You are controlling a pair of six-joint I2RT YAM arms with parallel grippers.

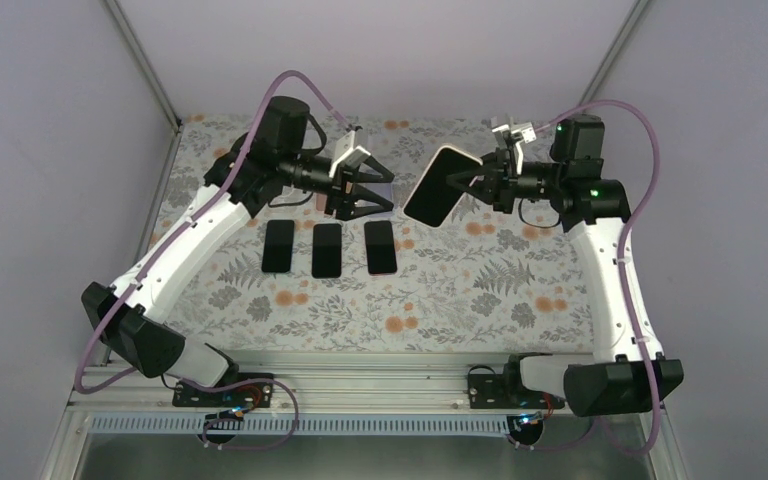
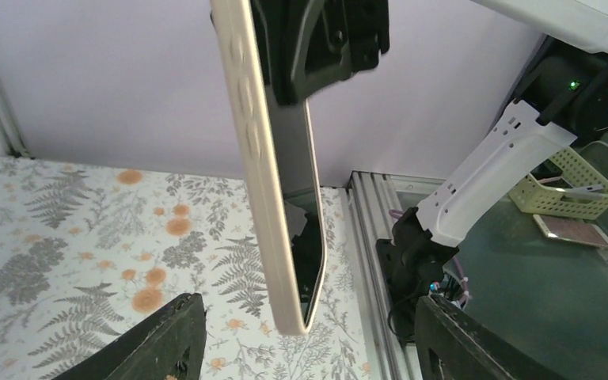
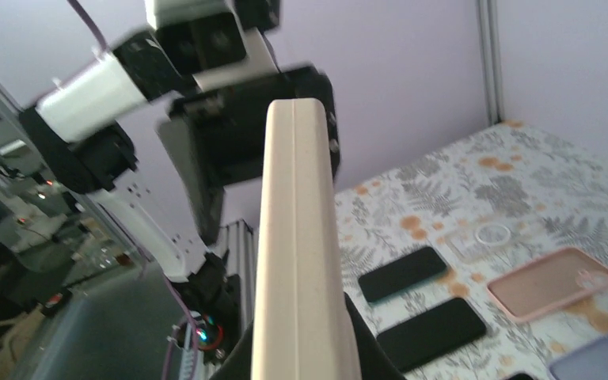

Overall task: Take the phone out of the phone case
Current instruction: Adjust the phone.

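A phone (image 1: 436, 188) with a dark screen sits in a cream phone case (image 2: 260, 158) and hangs in the air over the table's back middle. My right gripper (image 1: 482, 180) is shut on its right end; in the right wrist view the case's edge (image 3: 299, 237) fills the centre between the dark fingers (image 3: 364, 340). My left gripper (image 1: 388, 195) is open just left of the phone's free end. In the left wrist view its two fingers (image 2: 162, 336) stand wide apart on either side of the case's lower corner, touching nothing.
Three bare black phones (image 1: 327, 249) lie in a row on the floral table (image 1: 460, 290). Behind them lie a pink case (image 3: 550, 281), a clear case (image 3: 487, 237) and a lavender case (image 3: 602, 360). A yellow basket (image 2: 574, 186) stands off the table.
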